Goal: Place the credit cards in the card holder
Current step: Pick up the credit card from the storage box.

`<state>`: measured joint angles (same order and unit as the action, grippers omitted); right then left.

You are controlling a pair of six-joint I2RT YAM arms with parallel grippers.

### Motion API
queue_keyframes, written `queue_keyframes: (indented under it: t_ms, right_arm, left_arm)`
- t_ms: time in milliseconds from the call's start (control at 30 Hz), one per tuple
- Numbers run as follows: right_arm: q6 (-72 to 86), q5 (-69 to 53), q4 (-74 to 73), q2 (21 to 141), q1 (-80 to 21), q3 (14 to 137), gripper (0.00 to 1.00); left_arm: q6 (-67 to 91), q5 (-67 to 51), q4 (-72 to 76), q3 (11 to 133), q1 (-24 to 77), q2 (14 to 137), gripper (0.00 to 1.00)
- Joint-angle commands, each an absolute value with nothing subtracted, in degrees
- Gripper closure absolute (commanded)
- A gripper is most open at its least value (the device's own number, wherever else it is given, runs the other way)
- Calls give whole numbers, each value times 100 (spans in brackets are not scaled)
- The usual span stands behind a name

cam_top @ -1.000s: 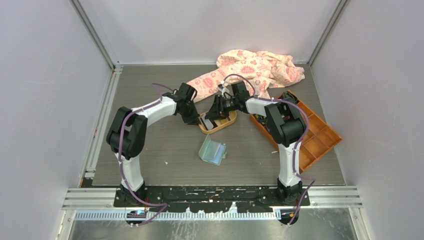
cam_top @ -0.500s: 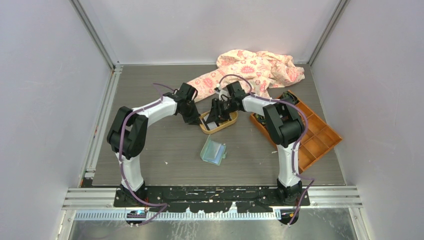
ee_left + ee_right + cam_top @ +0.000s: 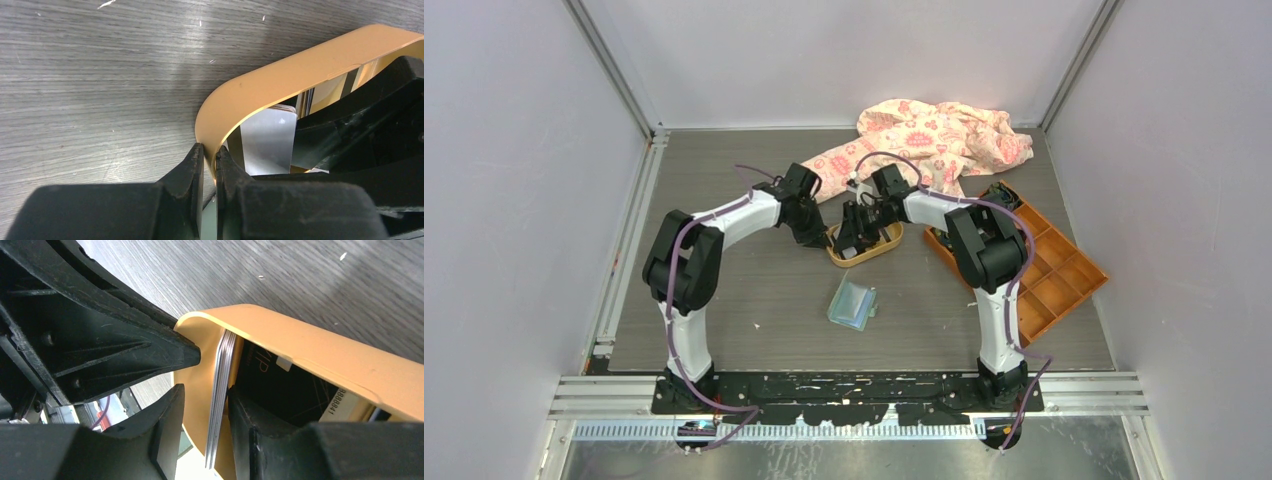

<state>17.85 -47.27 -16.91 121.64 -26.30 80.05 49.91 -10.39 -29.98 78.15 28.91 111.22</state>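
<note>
**Two arms at the tray, cards not yet lifted**

Top view: we see the orange oval tray [image 3: 871,247] near table [image 3: 754,290] centre, w/ both arms meeting over it. The card holder [image 3: 852,303], pale green, lies well apart at 6 o'clock of the tray.

The left gripper [image 3: 209,155] is pinched tight on the tray's rim at approx. 9 o'clock, prob. to steady it while the other arm works.

The right gripper [image 3: 206,392] reaches inside. Its jaws stand apart, straddling a thin stack of credit cards [image 3: 220,390] that stands on edge against the wall. One finger touches the stack; the other shows a gap. We judge the cards sit upright so fingers can get round them.

Vs. a sec. ago, the right wrist has shifted toward 8 o'clock, deeper into the tray.
</note>
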Motion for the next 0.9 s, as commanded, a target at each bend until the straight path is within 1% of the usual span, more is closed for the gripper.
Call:
queue_keyframes:
  t_ms: [0, 67, 167, 233, 367, 400, 467, 667, 867]
  right_arm:
    - [1532, -4614, -1964, 12221, -2690, 8286, 58]
    - [1529, -4611, -1997, 12218, -2675, 8317, 59]
    - [1553, -4699, -2024, 12156, -2626, 8347, 62]
    - [1571, -4766, -2031, 12109, -2578, 8348, 62]
    - [1738, -5064, -1872, 12069, -2491, 8312, 63]
    - [1799, -5123, -1818, 12075, -2473, 8284, 63]
    - [1927, -5238, -1692, 12089, -2441, 8251, 62]
    - [2146, -5481, -1486, 12057, -2276, 8188, 62]
    - [2003, -5307, -1714, 12094, -2156, 8244, 61]
  left_arm:
    - [4926, -1393, -2690, 8197, 2909, 11096, 98]
    - [4878, -1354, -2733, 8216, 2900, 11070, 96]
    - [4790, -1235, -2787, 8209, 2854, 10979, 90]
    - [4724, -1220, -2829, 8217, 2799, 10910, 83]
    - [4523, -1273, -2899, 8244, 2713, 10763, 75]
    - [4488, -1294, -2907, 8252, 2708, 10728, 70]
    - [4377, -1353, -2925, 8261, 2692, 10638, 68]
    - [4039, -1494, -2903, 8064, 2607, 10235, 67]
    - [3663, -1623, -2431, 7312, 2515, 9242, 66]
